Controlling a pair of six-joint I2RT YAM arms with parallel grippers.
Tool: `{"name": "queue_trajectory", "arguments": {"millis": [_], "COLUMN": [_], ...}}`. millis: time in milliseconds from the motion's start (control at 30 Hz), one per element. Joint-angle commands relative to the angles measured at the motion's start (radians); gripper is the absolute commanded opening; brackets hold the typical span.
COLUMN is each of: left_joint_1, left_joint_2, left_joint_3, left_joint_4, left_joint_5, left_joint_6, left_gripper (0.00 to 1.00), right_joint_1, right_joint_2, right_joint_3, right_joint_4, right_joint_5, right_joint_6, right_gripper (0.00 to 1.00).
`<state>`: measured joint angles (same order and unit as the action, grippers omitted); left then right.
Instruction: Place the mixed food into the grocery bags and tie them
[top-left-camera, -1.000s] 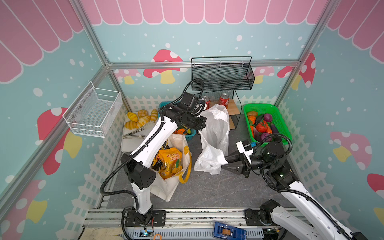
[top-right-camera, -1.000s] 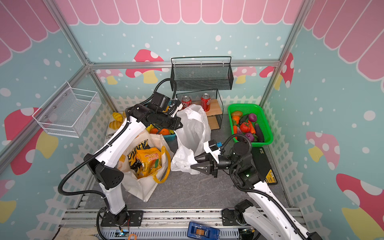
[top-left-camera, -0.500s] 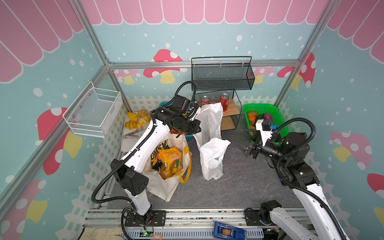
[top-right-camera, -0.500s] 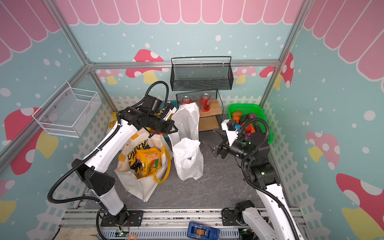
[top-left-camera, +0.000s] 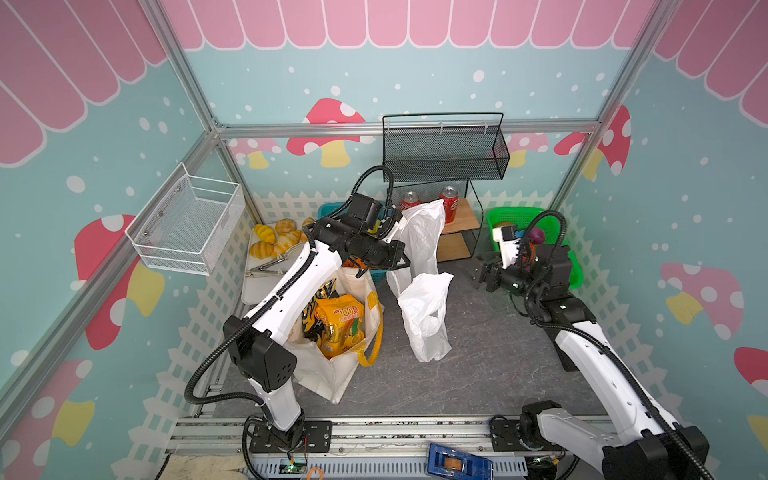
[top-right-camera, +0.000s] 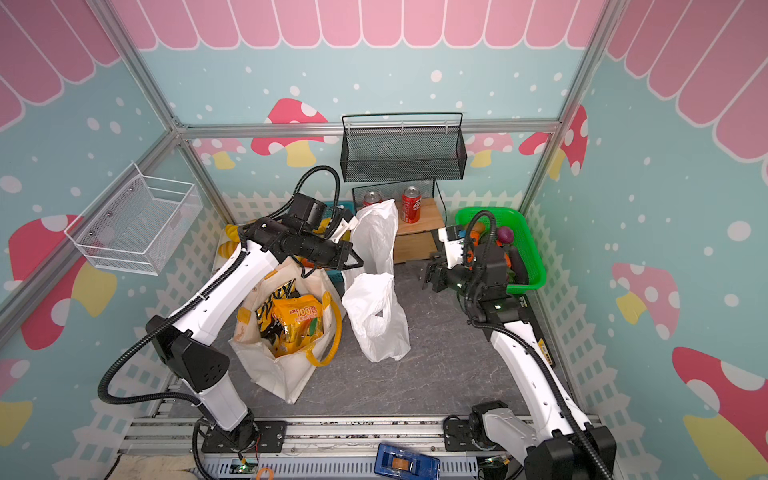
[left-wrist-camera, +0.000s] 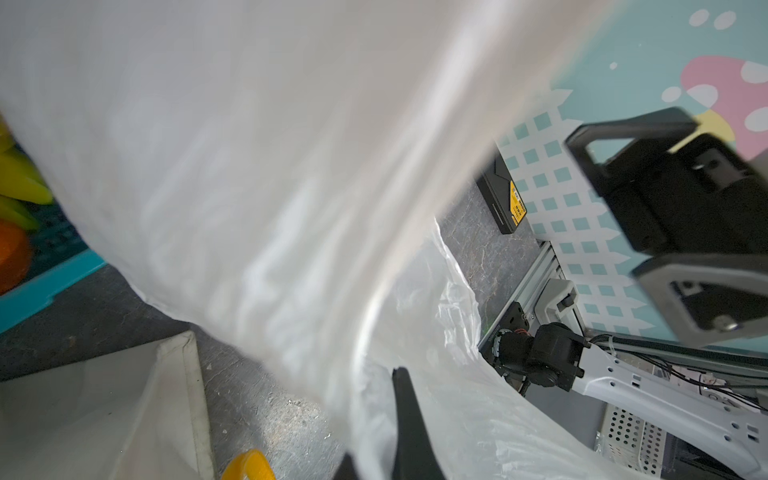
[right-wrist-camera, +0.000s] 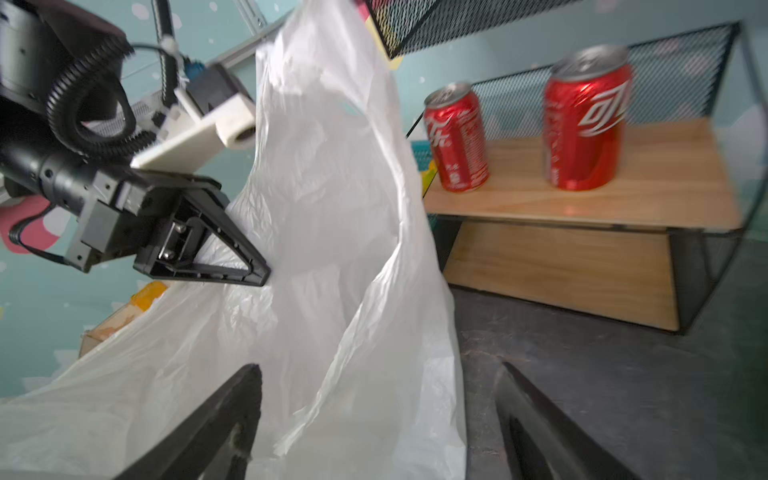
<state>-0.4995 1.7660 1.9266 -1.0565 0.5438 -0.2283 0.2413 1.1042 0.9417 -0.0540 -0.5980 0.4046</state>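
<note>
The white plastic bag (top-left-camera: 420, 239) (top-right-camera: 374, 245) stands in the middle of the floor. My left gripper (top-left-camera: 404, 262) (top-right-camera: 356, 262) is shut on its upper edge and holds that side up; film fills the left wrist view (left-wrist-camera: 249, 166), pinched at the gripper (left-wrist-camera: 376, 436). The bag's other side (top-left-camera: 426, 316) droops. My right gripper (top-left-camera: 478, 276) (top-right-camera: 428, 276) (right-wrist-camera: 378, 374) is open and empty, right of the bag (right-wrist-camera: 332, 249). The cream tote (top-left-camera: 328, 374) (top-right-camera: 282, 374) holds the orange-yellow packet (top-left-camera: 338, 328) and the black-and-yellow packet (top-left-camera: 320, 293). A purple eggplant (top-left-camera: 538, 235) lies in the green basket (top-left-camera: 519, 216).
A black wire rack with a wooden shelf (top-left-camera: 461, 220) carries two red soda cans (right-wrist-camera: 457, 137) (right-wrist-camera: 586, 120) behind the bag. A white wire basket (top-left-camera: 187, 224) hangs on the left wall. Bread rolls (top-left-camera: 276, 241) and tongs lie on a tray at the back left.
My right gripper has opened, let go of the white bag and pulled back to the right beside the green basket. The freed side of the bag has dropped. My left gripper drew slightly back.
</note>
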Motion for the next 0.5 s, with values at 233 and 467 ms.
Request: {"name": "queue_trajectory", "arguments": {"millis": [233,467], "left_joint_1": [0.003,0.010], "left_joint_2": [-0.053,-0.147], "left_joint_3": [-0.018,-0.019], "left_joint_4": [0.039,0.011], "left_joint_5": [0.042,0.017], "left_joint_6": [-0.012,0.000], "left_gripper": [0.00,0.00], "right_joint_1": [0.148,0.130], "right_joint_2": [0.147,0.018], "right_joint_3": [-0.051,-0.086], "right_joint_4": [0.139,-0.045], "right_joint_5": [0.251,0.433], "right_joint_6": [0.056,-0.054], "right_gripper": [0.67,0.02]}}
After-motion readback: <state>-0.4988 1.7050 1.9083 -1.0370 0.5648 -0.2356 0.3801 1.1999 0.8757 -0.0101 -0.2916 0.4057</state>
